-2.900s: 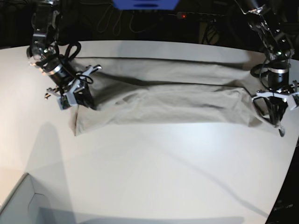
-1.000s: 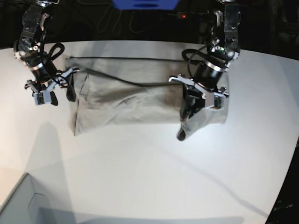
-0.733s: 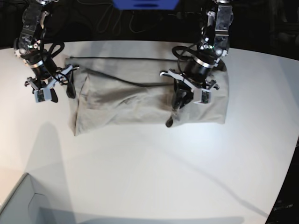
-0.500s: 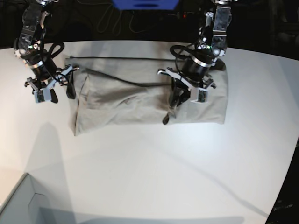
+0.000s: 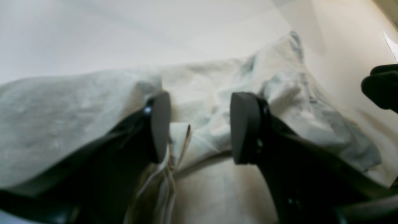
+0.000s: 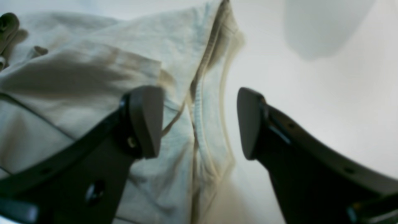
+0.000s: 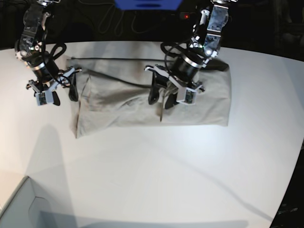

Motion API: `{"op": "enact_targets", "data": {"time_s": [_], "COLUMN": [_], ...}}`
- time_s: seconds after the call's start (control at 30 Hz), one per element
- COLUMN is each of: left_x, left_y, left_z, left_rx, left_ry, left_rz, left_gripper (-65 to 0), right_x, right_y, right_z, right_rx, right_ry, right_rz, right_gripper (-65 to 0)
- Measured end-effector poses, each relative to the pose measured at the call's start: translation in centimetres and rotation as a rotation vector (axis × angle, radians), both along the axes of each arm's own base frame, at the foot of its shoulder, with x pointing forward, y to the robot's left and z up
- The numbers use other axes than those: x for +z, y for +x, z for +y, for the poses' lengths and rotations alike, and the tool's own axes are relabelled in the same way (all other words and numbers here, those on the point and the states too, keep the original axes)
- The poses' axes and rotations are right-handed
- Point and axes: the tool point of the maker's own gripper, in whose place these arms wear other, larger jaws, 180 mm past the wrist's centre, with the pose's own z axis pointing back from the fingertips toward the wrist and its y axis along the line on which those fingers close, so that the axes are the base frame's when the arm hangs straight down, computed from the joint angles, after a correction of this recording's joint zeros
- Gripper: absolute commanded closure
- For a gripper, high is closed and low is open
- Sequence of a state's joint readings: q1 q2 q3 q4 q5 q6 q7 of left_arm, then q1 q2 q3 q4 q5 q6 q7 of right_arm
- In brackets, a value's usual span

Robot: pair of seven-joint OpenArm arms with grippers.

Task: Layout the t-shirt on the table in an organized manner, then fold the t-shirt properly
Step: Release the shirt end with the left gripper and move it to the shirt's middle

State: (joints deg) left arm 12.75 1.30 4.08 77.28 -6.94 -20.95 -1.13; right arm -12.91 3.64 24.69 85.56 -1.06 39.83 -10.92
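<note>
The grey-beige t-shirt lies on the white table as a long band, its right part doubled over with the fold's edge near the middle. My left gripper hovers at that edge, open. In the left wrist view its fingers stand apart above rumpled cloth, clamping nothing. My right gripper is open at the shirt's left end. The right wrist view shows the stitched hem lying below the open right gripper, untouched.
A pale grey box corner sits at the front left. Dark cables and a blue object lie beyond the table's far edge. The table's curved edge runs down the right side.
My left gripper carried the shirt's right end leftward over the middle, laid it down and opened, letting the cloth go. The right gripper has shifted a little and opened.
</note>
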Motion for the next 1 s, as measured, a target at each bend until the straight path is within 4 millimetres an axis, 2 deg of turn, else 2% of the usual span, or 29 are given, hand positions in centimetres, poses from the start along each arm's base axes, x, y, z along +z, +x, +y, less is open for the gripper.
{"op": "enact_targets", "data": {"time_s": [0.13,0.2,0.37,0.47,0.6,0.73,0.8,0.9,1.0], "left_x": [3.1,4.0,3.3,2.4,0.9,-0.8,-2.6,-4.6,-4.7], "left_y": [1.4,1.9,2.4,1.4,-0.4,-1.9,-3.1,-4.6,-5.1], "left_z": [0.5,1.7,8.7,9.9,8.4,4.0,2.1,0.8,-1.1], "left_rx": [0.016,0.04,0.208,0.234,0.2,0.089,0.043,0.009,-0.021], "left_ry": [-0.013,-0.006,0.059,0.074,0.06,0.024,0.008,0.016,-0.01], "left_rz": [-0.089,-0.117,-0.104,-0.076,-0.022,0.028,0.085,0.149,0.161], "left_gripper": [-30.6,-30.6,-30.5,-30.5,-30.4,-30.3,-30.3,-30.3,-30.3], "right_x": [-0.6,-1.0,-1.9,-3.0,-4.0,-3.7,-3.6,-3.8,-3.7], "right_y": [0.5,1.4,3.3,3.2,3.1,3.9,3.8,3.6,3.7], "right_z": [-0.2,-0.3,-0.6,-0.3,0.1,0.2,0.2,0.1,-0.1], "right_rx": [0.0,-0.002,-0.006,-0.007,-0.008,-0.009,-0.009,-0.009,-0.01], "right_ry": [-0.017,-0.022,-0.02,-0.001,0.021,0.029,0.027,0.023,0.023], "right_rz": [0.057,0.095,0.171,0.208,0.238,0.221,0.219,0.228,0.224], "right_gripper": [-38.3,-38.3,-38.3,-38.3,-38.3,-38.3,-38.3,-38.3,-38.3]}}
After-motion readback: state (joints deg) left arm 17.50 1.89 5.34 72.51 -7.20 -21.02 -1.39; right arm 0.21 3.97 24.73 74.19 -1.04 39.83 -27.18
